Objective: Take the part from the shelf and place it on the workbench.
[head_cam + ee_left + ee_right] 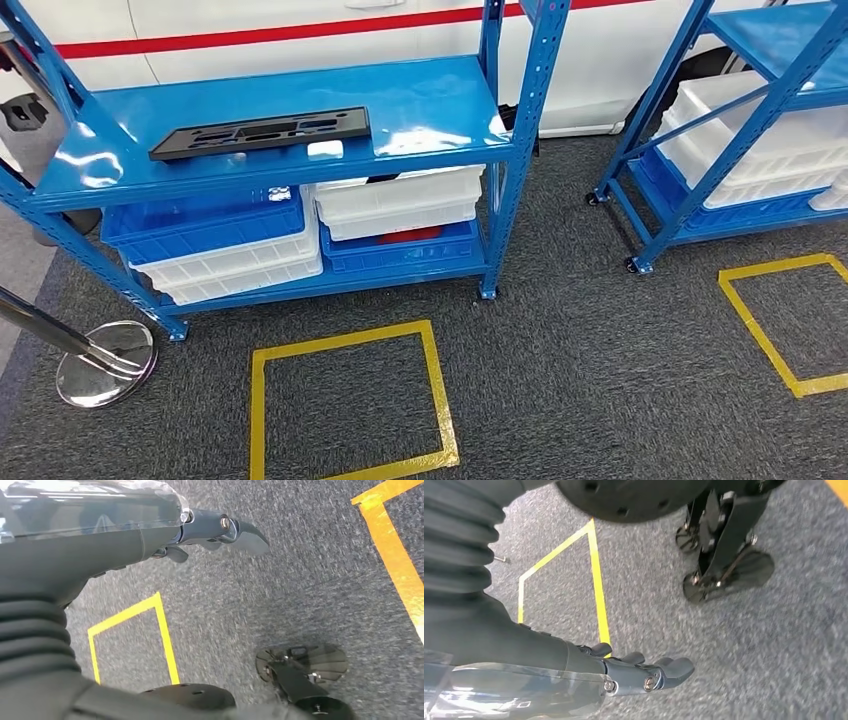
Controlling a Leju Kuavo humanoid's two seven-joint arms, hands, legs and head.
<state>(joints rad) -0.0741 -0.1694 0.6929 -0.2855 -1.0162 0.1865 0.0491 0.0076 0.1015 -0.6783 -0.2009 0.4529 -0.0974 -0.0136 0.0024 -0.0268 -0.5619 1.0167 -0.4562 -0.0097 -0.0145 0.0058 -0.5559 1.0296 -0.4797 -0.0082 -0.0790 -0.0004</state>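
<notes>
Two blue metal shelves stand on the grey carpet: the nearer shelf (430, 100) straight ahead in the head view and a second shelf (745, 120) off to the right. The part (262, 132), a flat black plastic panel with cut-out openings, lies flat on the nearer shelf's upper level, toward its left half, with a small white reflection (325, 149) just beside its front edge. Below it, blue crates (200, 222) and white crates (398, 198) are stacked on the lower level. A yellow tape square (345, 400) is marked on the carpet in front of the nearer shelf, and a chrome stanchion base (105, 362) sits to its left. The left hand (220, 530) hangs above the carpet with its dark fingers stretched out, holding nothing. The right hand (644, 672) likewise hangs over the carpet near a yellow tape line, fingers extended and slightly apart, with nothing in them.
</notes>
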